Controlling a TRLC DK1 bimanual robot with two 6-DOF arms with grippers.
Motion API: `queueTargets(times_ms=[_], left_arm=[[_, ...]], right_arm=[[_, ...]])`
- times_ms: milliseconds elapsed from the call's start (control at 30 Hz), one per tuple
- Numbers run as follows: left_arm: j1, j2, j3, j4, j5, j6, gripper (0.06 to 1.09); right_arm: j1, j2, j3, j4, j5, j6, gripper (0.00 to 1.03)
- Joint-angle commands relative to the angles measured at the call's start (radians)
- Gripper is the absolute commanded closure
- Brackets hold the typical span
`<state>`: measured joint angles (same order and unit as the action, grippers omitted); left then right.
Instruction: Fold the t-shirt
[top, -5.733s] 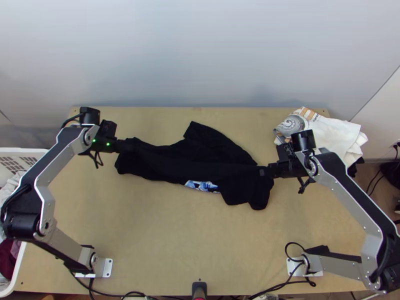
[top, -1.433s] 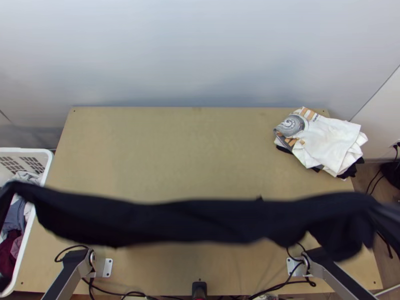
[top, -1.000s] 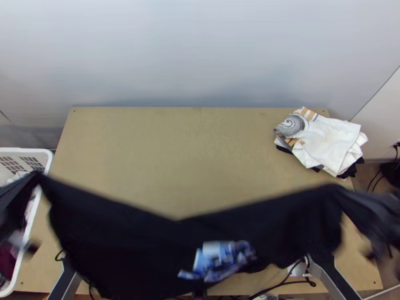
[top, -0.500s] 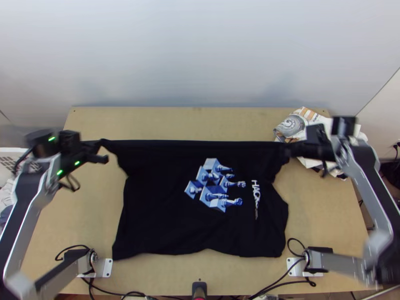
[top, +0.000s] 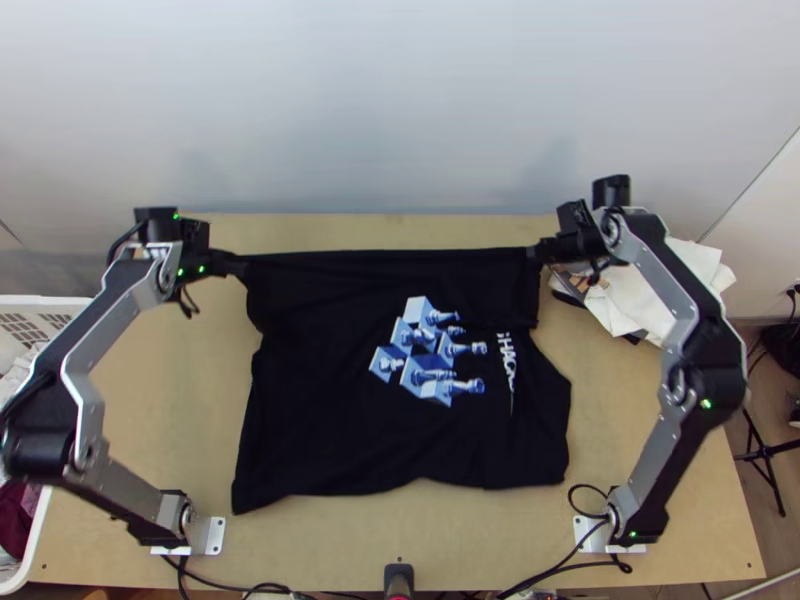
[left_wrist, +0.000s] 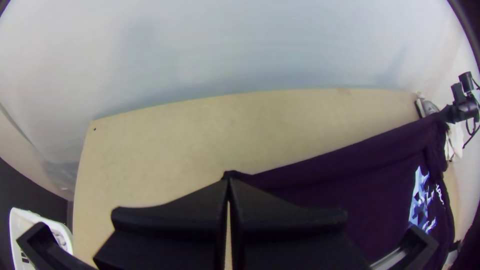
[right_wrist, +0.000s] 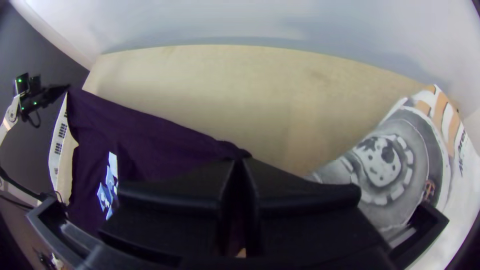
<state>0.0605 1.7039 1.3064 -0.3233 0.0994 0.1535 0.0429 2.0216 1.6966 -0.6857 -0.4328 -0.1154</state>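
The black t-shirt (top: 330, 400) lies mostly spread on the table, its blue-and-white print facing up and its far edge drawn straight between the grippers. At its upper left corner, my left gripper (top: 240, 264) is shut on the cloth. My right gripper (top: 537, 252) is shut on the upper right corner. In the left wrist view, the left gripper (left_wrist: 228, 182) pinches the end of the dark shirt (left_wrist: 320, 185). The fingers of the right gripper (right_wrist: 240, 162) meet on the shirt (right_wrist: 145, 135) in the right wrist view.
A pile of folded clothes, white on top (top: 640, 300), lies at the table's right rear, partly behind the right arm. A white laundry basket (top: 35, 545) stands off the left edge. Bare wood (top: 400, 228) shows beyond the shirt.
The shirt has swung from bunched, through lifted over the near edge, to spread on the table. Since half a second ago both grippers have moved farther up the picture, drawing its top edge along.
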Motion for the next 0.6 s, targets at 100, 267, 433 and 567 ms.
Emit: queueTargets(times_ms=[100, 267, 433, 567], left_arm=[[-0.042, 0.234, 0.234, -0.053, -0.047, 0.035, 1.05], [-0.076, 0.269, 0.238, -0.085, -0.046, 0.041, 1.05], [-0.088, 0.177, 0.168, -0.129, -0.024, 0.006, 1.05], [-0.094, 0.056, 0.079, -0.171, -0.006, 0.0, 1.05]], right_arm=[[0.043, 0.152, 0.167, -0.061, 0.052, 0.036, 1.0], [0.064, 0.143, 0.141, -0.11, 0.052, 0.043, 1.0], [0.072, 0.026, 0.048, -0.141, 0.051, 0.046, 1.0], [0.068, -0.083, -0.075, -0.146, 0.051, 0.051, 1.0]])
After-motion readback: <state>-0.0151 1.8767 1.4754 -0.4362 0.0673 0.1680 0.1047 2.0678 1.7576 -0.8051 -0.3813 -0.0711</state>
